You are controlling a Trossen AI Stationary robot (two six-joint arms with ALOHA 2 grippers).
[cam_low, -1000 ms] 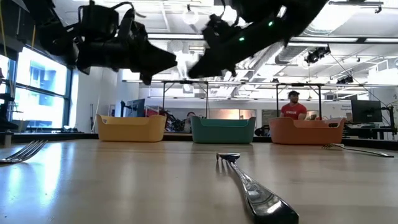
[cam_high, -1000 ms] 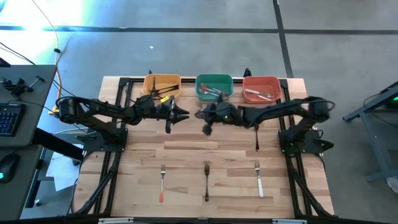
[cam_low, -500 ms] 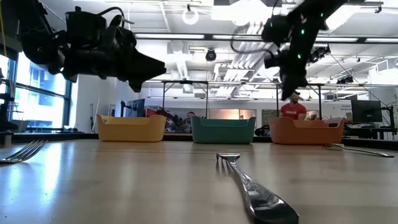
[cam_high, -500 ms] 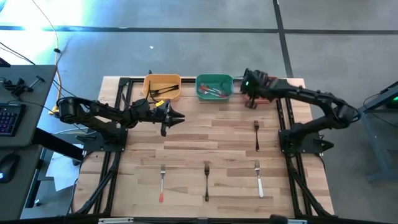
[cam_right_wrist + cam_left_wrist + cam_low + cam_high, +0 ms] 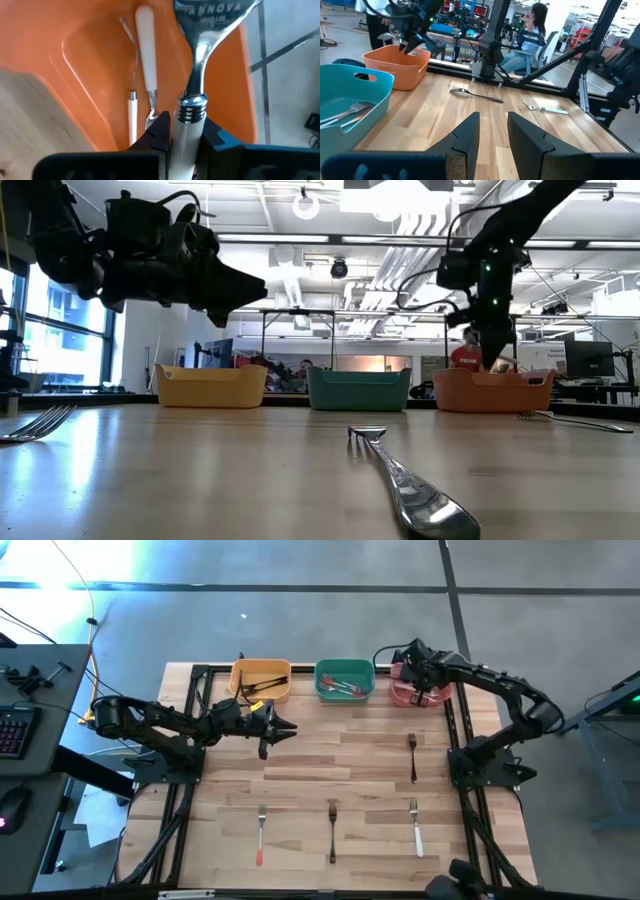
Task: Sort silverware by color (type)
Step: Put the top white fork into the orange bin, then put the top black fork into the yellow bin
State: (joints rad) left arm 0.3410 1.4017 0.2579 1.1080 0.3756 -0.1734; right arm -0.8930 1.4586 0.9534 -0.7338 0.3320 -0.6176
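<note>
My right gripper [image 5: 420,678] hangs over the red bin [image 5: 436,692], pointing down, shut on a white-handled spoon [image 5: 207,30]. Two more white-handled pieces [image 5: 144,45] lie on the bin's floor. The yellow bin [image 5: 262,670] holds black-handled pieces and the green bin [image 5: 344,670] holds red-orange ones. Flat on the table lie a black-handled fork [image 5: 412,757], a red-handled fork [image 5: 260,833], another black-handled fork [image 5: 332,830] and a white-handled fork [image 5: 415,828]. My left gripper [image 5: 287,727] hovers open in front of the yellow bin, holding nothing. My right gripper pinches the spoon's white handle [image 5: 185,131] between its two fingers, just behind the silver collar. The fingers come from above. Its bowl [image 5: 215,15] points up and away from the red bin, lifted clear of the floor.
The three bins stand in a row along the far edge. Black frame rails [image 5: 190,760] run down both sides of the table. Bare wood lies between the bins and the near row of forks. People sit and stand in the room beyond the table [image 5: 470,355].
My right gripper has swung from in front of the green bin toward the far right, to above the red bin, and tipped to point down into it. My left gripper drew back slightly toward the left, then stayed still.
</note>
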